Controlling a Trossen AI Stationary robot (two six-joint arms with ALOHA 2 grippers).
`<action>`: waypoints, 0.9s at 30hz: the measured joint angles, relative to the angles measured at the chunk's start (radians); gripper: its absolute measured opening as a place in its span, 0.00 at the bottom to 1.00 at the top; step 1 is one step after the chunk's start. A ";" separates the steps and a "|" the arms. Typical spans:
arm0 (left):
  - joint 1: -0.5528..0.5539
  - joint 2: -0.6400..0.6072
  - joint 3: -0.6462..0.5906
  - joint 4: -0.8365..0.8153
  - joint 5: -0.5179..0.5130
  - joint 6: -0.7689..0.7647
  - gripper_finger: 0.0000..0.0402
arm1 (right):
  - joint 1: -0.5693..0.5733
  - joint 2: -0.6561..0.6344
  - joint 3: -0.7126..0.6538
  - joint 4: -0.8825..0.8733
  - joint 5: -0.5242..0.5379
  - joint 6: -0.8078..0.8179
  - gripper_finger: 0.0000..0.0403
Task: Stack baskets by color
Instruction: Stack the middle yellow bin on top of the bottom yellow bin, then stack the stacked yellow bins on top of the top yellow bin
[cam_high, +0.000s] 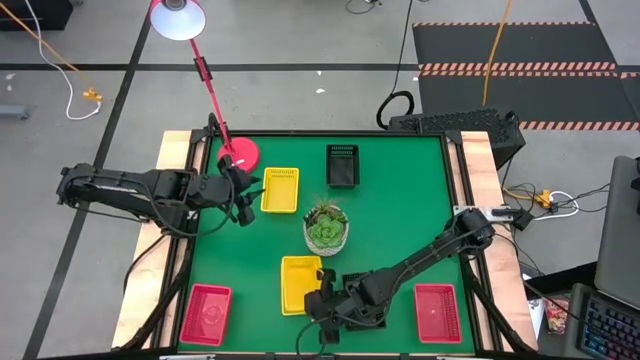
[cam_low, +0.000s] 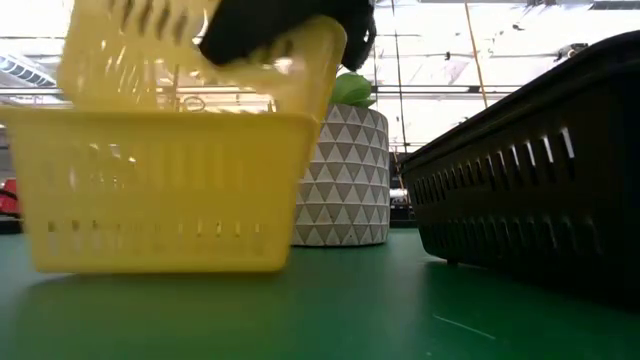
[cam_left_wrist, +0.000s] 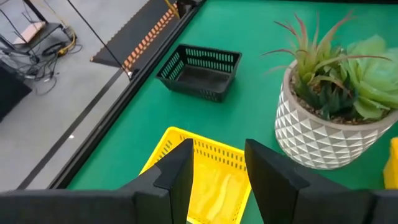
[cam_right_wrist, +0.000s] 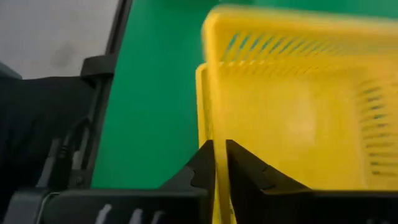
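Two yellow baskets (cam_high: 300, 283) sit at the near middle of the green table, one tilted inside the other (cam_low: 160, 190). My right gripper (cam_high: 322, 303) is shut on the upper one (cam_low: 200, 60). A third yellow basket (cam_high: 280, 190) rests flat at the far left. My left gripper (cam_high: 240, 197) hovers open beside and above it, with nothing between its fingers (cam_left_wrist: 180, 174). A black basket (cam_high: 342, 165) stands at the far middle. Red baskets lie at the near left (cam_high: 207, 313) and near right (cam_high: 437, 312). My right gripper pinches the upper yellow basket's side wall at its rim (cam_right_wrist: 211, 124), one finger inside the basket and one outside. The fingers slant down from the table's near right. The basket is tilted and sits partly inside the lower yellow basket (cam_right_wrist: 200, 87).
A potted succulent (cam_high: 326, 228) in a white patterned pot stands mid-table between the yellow baskets. A red lamp base (cam_high: 240, 155) sits at the far left, its arm reaching beyond the table. In the low view the black basket (cam_low: 530, 220) stands close on the right.
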 joint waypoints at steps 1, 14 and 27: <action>0.000 -0.002 0.000 0.001 0.000 0.000 0.37 | 0.000 -0.001 -0.007 0.002 0.000 0.002 0.09; -0.009 -0.001 0.000 -0.026 0.001 -0.035 0.37 | -0.034 -0.001 -0.035 0.096 -0.100 -0.031 0.39; -0.044 -0.001 0.000 -0.037 0.001 -0.064 0.37 | -0.014 -0.001 -0.035 0.029 -0.123 -0.080 0.51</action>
